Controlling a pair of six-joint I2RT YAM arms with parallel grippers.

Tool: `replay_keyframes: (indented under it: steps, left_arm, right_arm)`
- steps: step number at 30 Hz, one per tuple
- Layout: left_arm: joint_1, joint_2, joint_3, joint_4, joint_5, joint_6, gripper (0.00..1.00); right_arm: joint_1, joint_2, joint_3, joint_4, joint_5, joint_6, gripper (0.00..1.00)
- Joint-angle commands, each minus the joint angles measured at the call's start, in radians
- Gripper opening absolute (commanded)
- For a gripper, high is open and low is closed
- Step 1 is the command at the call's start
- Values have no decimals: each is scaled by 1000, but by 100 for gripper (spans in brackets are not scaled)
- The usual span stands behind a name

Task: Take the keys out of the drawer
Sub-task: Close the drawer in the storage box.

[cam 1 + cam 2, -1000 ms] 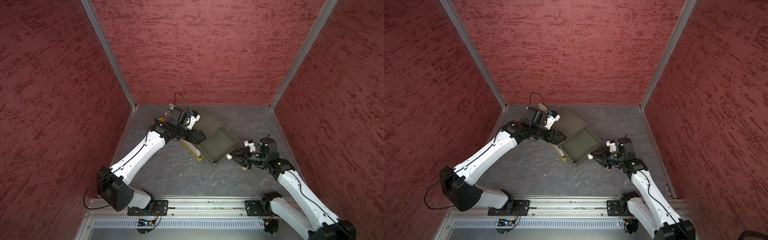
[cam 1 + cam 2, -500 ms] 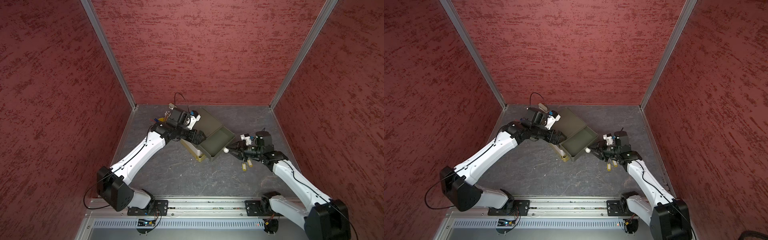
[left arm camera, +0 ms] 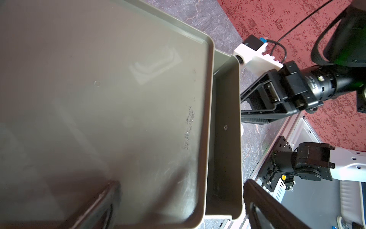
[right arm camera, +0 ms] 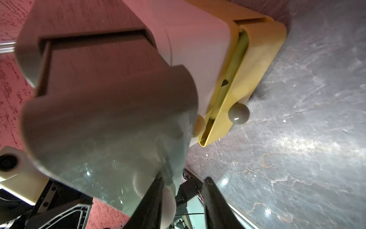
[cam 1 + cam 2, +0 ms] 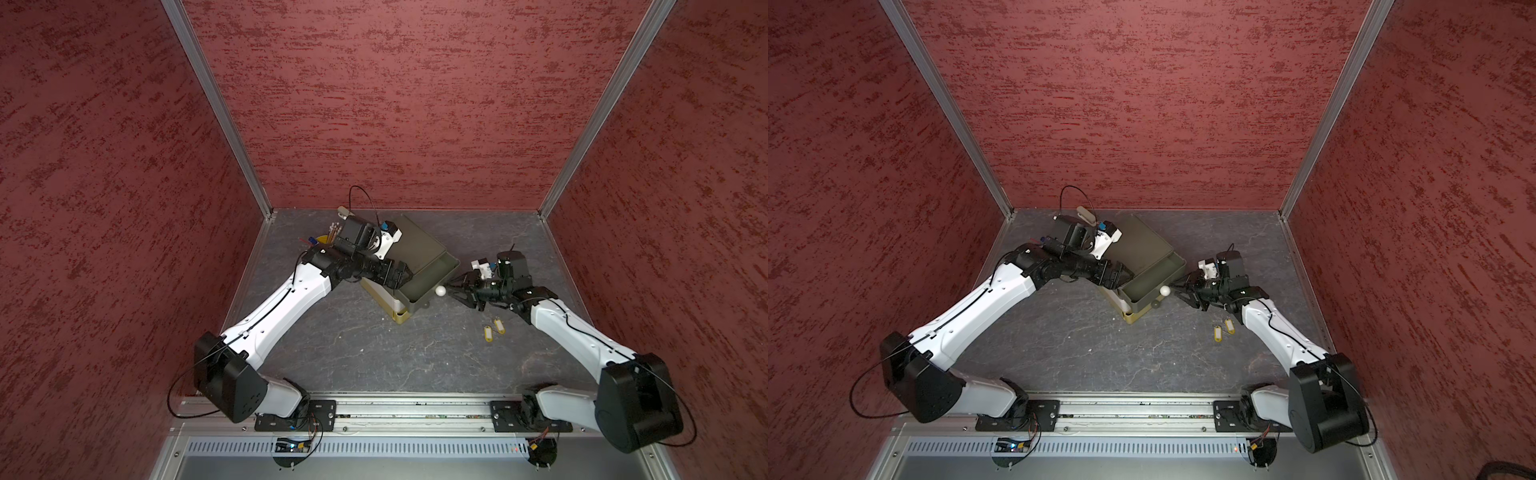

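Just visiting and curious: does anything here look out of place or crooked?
Two yellow-tagged keys lie loose on the table, outside the drawer. The drawer stands ajar, and its cabinet sits skewed to the back wall.

Two white-and-black arms
Left arm (image 5: 282, 307) and right arm (image 5: 573, 336): white shells, black joints, thin black cables; bulky black housings at seven and four o'clock.

I saw part of the drawer (image 5: 432, 277) inside — cabinet top (image 5: 409, 245) hid the rest | keys (image 5: 488, 333) were too small for detail
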Motion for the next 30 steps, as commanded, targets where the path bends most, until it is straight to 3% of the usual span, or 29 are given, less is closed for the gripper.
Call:
replay_keyframes:
  steps: [1,30]
  left_arm:
    - [9,12,-29,-48,5,6,100]
    - [13,14,-44,-43,11,14,100]
  right_arm:
    - [15,28,51,63,24,-4,37]
    - [68,242,190,161,27,21,37]
